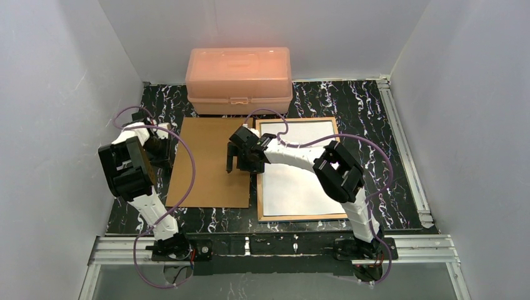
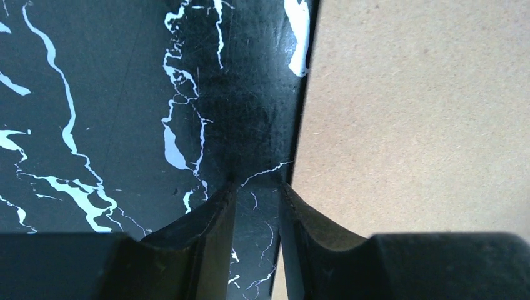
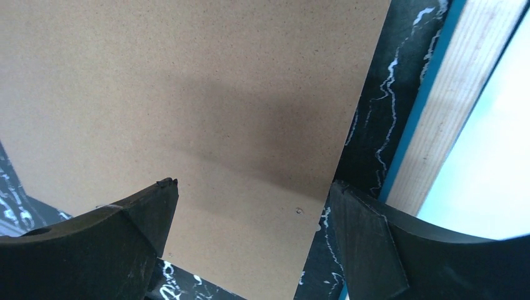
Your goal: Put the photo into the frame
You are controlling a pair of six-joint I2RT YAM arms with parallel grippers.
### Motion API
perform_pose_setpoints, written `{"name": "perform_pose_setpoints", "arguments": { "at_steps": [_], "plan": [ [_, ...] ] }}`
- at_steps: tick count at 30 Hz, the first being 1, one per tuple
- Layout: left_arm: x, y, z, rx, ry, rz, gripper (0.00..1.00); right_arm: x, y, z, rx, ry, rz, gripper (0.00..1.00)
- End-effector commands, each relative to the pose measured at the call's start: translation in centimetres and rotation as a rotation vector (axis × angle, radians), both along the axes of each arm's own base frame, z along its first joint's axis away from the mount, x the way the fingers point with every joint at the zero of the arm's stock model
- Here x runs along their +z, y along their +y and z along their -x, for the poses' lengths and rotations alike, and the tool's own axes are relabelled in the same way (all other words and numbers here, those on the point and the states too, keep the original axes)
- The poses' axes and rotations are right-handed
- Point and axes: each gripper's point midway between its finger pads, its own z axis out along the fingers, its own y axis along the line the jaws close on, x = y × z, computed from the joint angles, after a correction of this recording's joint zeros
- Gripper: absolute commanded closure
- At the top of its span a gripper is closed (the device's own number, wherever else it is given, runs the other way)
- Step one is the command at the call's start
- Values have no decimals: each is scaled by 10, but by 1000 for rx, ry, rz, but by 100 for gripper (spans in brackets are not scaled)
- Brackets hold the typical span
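The frame (image 1: 300, 217) lies face down at centre right, tan wooden edges up. A white sheet (image 1: 300, 169) fills its opening; no balloon print shows. The brown fibreboard backing (image 1: 212, 162) lies loose on the table to its left. My right gripper (image 1: 240, 164) hovers open and empty over the backing's right edge. In the right wrist view it (image 3: 250, 194) spans the backing (image 3: 187, 94), with the frame's blue side and wood (image 3: 456, 94) at right. My left gripper (image 1: 164, 150) is low at the backing's left edge. In the left wrist view (image 2: 257, 184) its jaws are narrowly apart and empty.
A salmon-pink plastic box (image 1: 239, 78) stands shut at the back, just behind the backing and the frame. The black marbled table (image 1: 375, 125) is walled in by white panels on three sides. A metal rail (image 1: 403, 150) runs along its right edge.
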Motion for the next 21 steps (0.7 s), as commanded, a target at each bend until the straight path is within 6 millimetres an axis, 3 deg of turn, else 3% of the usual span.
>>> {"name": "perform_pose_setpoints", "arguments": {
  "at_steps": [1,8,13,21],
  "plan": [
    [-33,-18,5,-42,59,38,72,7,19,8,-10,77,-107,1],
    [-30,-40,17,-82,82,110,74,44,46,22,3,148,-320,1],
    [-26,-48,27,-116,92,148,84,74,65,31,20,182,-465,1],
    [-19,-60,41,-155,99,190,85,122,66,51,42,160,-574,1]
  ]
}}
